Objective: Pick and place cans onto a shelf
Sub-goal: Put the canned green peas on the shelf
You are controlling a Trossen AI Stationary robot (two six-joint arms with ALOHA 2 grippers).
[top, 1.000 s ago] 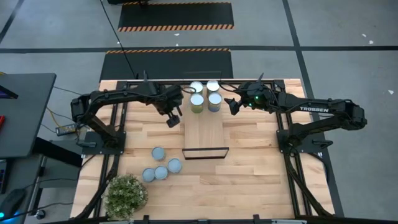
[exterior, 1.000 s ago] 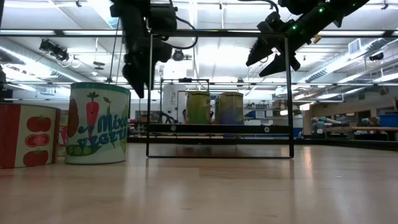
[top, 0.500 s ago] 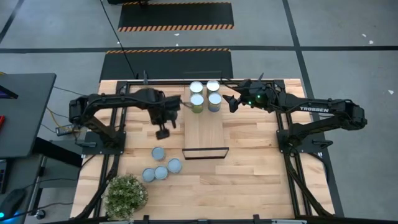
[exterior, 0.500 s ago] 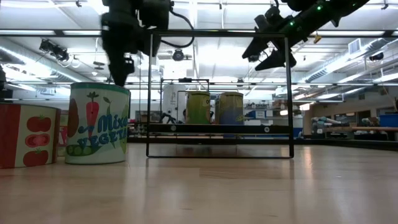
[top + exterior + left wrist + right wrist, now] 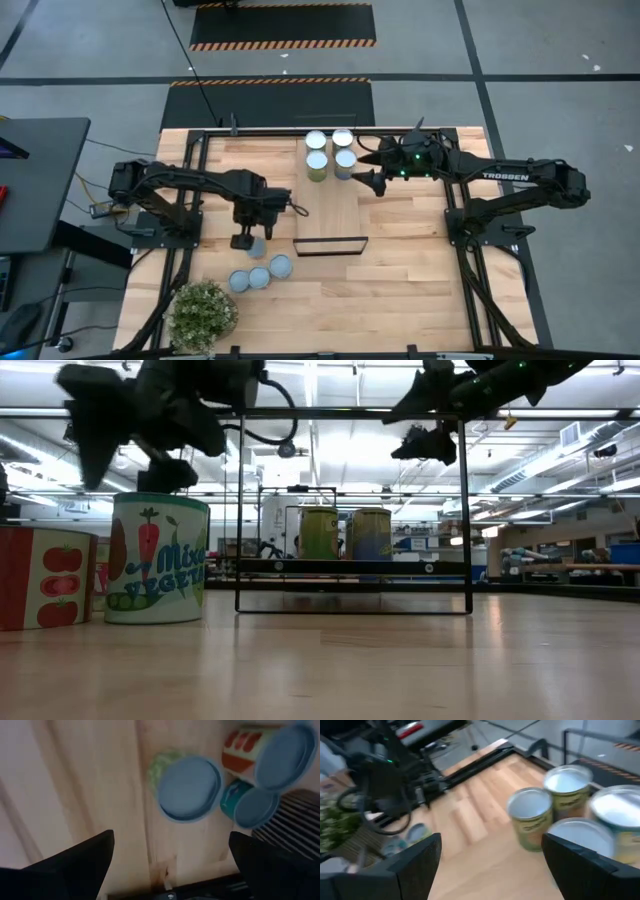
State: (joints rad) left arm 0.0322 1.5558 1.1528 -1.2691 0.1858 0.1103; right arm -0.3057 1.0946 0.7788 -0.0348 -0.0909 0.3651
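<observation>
Pale wood shelf [image 5: 328, 205] runs down the frame's middle — four round-topped cans [image 5: 330, 154] crowd its upper end, bare board below to the thin black frame. The left gripper [image 5: 243, 241], fingers spread wide, hangs over one blue-lidded can [image 5: 189, 787]; three more cans [image 5: 259, 276] cluster lower left. The right gripper [image 5: 364, 179], also spread wide, hovers just right of the shelved cans.

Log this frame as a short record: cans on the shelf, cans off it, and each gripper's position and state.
cans on shelf: four, clustered at the far end of the shelf
cans on table: four, near the potted plant
left gripper: open, empty, over the lone table can
right gripper: open, empty, beside the shelved cans
</observation>
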